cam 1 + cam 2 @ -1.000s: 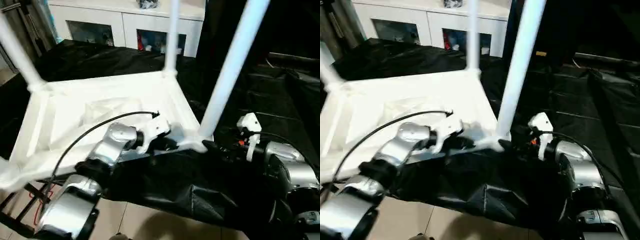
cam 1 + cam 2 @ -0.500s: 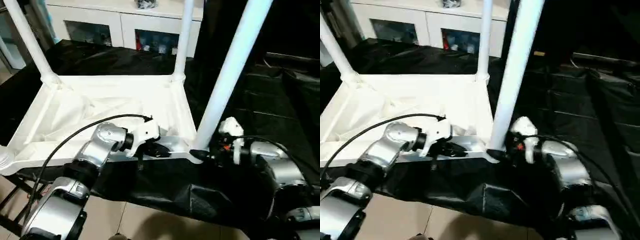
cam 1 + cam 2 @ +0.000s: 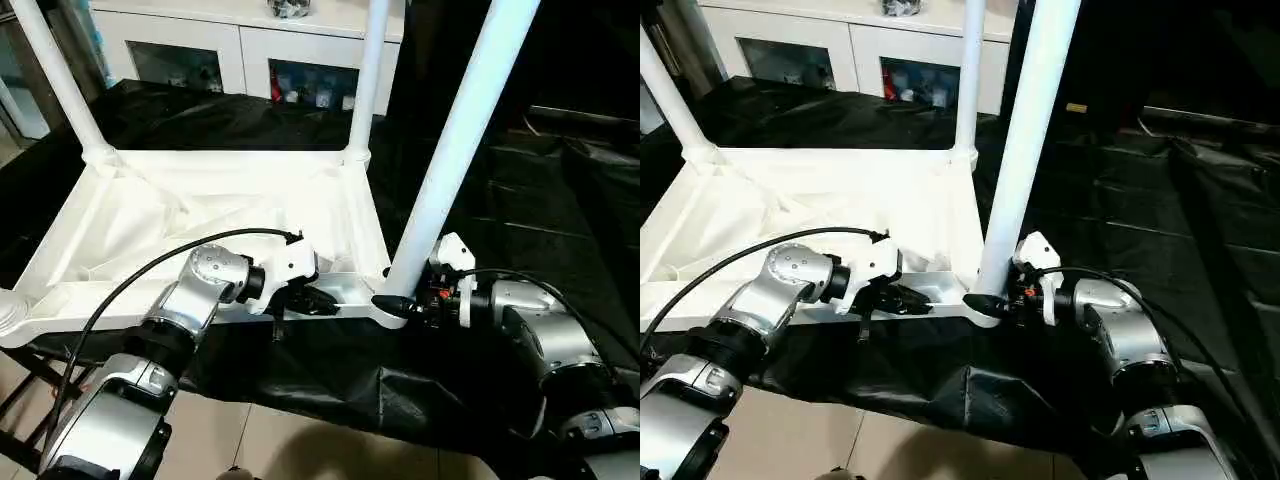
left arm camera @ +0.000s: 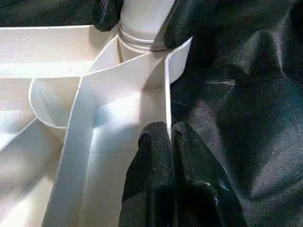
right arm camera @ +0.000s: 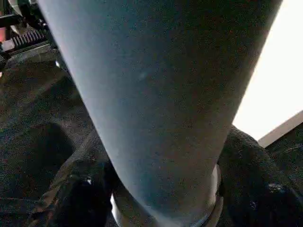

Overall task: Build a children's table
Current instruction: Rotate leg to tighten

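Seating a leg seems the step in hand: from the head views, the children's table (image 3: 230,215) lies upside down on black sheeting, with the left fingers (image 3: 305,298) pinched on its near rim and the right fingers (image 3: 1010,300) around the foot of the near leg (image 3: 455,140). The left wrist view shows both pads (image 4: 154,156) clamping that thin wall. The right wrist view shows dark fingers (image 5: 83,189) flanking the leg at its socket. Next calls for turning it in its socket, then letting go.

The children's table (image 3: 200,215) lies legs-up on the black sheet (image 3: 520,200), before the cabinet (image 3: 240,45).
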You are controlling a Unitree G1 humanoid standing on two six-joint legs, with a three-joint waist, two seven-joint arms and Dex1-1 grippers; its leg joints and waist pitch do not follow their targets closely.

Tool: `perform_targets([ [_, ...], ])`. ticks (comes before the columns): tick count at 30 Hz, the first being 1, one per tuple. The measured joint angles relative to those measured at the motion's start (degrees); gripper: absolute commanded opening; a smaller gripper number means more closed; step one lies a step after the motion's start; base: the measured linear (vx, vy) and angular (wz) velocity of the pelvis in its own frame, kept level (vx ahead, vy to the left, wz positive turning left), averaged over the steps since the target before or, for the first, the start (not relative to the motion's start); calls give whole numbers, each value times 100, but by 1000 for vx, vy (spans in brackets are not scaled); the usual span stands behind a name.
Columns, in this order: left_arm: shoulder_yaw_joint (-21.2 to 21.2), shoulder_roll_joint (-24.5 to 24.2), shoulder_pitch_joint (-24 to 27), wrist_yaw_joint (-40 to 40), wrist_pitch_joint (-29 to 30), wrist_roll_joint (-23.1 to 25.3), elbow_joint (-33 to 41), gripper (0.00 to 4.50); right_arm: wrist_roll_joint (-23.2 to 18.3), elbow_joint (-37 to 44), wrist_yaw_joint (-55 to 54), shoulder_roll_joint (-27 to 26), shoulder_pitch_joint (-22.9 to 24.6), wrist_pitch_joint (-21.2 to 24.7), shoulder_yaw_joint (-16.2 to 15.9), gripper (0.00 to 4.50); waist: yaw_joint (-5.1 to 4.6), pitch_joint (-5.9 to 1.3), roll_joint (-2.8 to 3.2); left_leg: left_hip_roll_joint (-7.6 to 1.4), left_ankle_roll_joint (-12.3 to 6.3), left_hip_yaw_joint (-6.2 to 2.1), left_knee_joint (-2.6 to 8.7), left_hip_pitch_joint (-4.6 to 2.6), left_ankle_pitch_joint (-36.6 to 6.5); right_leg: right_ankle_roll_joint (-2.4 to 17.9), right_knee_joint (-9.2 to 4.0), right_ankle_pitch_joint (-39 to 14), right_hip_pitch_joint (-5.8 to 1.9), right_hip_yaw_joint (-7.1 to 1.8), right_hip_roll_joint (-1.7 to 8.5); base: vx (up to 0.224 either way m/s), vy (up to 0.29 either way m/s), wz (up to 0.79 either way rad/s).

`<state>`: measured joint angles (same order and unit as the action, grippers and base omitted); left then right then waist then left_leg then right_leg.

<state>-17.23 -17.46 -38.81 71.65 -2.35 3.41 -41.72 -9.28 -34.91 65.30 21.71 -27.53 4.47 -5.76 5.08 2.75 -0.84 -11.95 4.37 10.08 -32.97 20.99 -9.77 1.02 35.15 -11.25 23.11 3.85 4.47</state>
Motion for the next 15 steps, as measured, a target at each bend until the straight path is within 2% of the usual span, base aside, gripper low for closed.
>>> perform_targets([
  [3, 51, 71, -2, -262, 81, 22, -38, 0, 17, -70, -315, -143, 0, 37, 108, 261, -2, -2, -3, 0, 3, -1, -7, -1, 0, 1, 10, 1, -4, -2, 0, 0, 0, 0],
  [5, 75, 188, -44, -553, 111, 57, -133, 0, -30, -216, -716, -374, -40, 129, 310, 261, -12, -5, -7, 0, 22, -2, -12, -6, -11, 4, 12, 7, -7, -4, 0, 0, 0, 0],
  [11, 116, 545, -285, -1446, 285, 257, -487, 0, 30, -831, -2244, -885, -430, 73, 546, 254, -38, -8, -9, 6, 24, -6, -23, -14, -11, 0, 1, 32, -10, -17, 1, 0, 0, 0],
  [15, 162, 767, -453, -2052, 504, 316, -698, 0, 151, -1291, -3481, -1287, -815, -16, 702, 254, -98, -9, -7, 6, 27, -6, -20, -20, -10, -6, 1, 48, -11, -18, 1, 0, 0, 0],
])
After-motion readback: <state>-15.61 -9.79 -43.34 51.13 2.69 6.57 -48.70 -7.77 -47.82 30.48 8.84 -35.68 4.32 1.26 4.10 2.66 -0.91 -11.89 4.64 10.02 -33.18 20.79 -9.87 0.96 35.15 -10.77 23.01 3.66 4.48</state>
